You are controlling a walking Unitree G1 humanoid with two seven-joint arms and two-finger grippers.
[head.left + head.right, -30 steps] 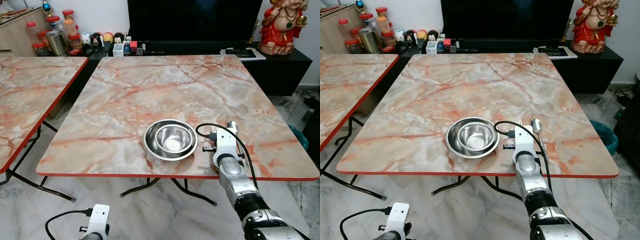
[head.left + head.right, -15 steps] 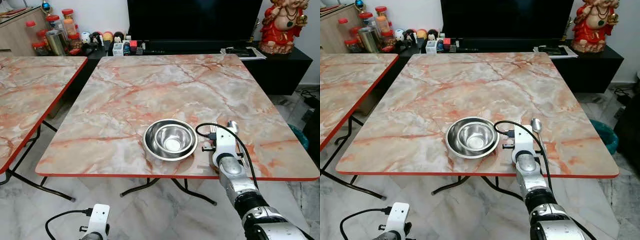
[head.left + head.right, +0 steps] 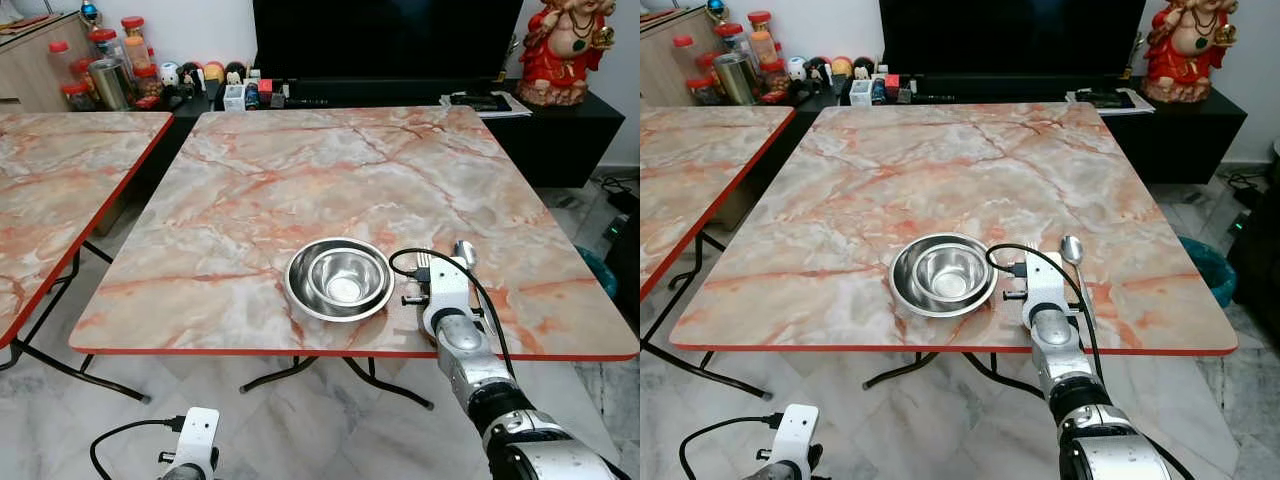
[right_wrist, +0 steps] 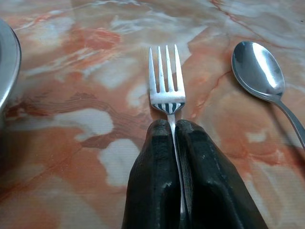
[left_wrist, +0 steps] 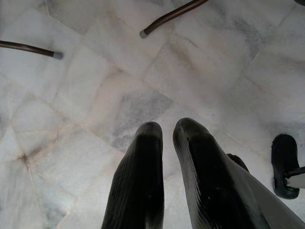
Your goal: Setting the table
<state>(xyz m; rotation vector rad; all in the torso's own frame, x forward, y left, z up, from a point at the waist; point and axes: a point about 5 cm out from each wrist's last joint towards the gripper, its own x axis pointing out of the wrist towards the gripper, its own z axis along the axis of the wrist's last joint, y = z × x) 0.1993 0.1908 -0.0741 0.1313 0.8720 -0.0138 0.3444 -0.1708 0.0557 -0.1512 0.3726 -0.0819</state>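
Right gripper (image 4: 174, 125) is clenched on the fork (image 4: 167, 78) — fingers (image 4: 152, 176) pinch the handle just behind the neck, tines sticking out ahead and lying low over the marble table (image 3: 250, 190), at or just off it; can't tell if they touch. Spoon (image 4: 259, 71) lies just beside the fork on the gripper's outer side, roughly parallel, bowl up. On the gripper's other side, near but apart: steel bowl (image 3: 345, 275) nested in the steel plate (image 3: 300, 295).

Risks, my read:
- Grip is narrow and far forward on a thin handle — the fork could pivot or skid when the fingers let go, ending up skewed.
- Spoon is close; any sideways drift on the way out could knock it.
- The wrist cable (image 3: 400, 262) loops toward the plate rim — could snag or nudge it.

Left gripper (image 5: 167, 130) hangs idle below the table edge over the tiled floor, fingers nearly together, holding nothing.

Ahead, past the far table edge: dark TV unit, a red figurine (image 3: 565, 50) and jars (image 3: 110, 70).

Versus a second ago: essentially static. Fork, spoon, plate and bowl sit in the same places; the arm barely shifts — mostly a small camera move.
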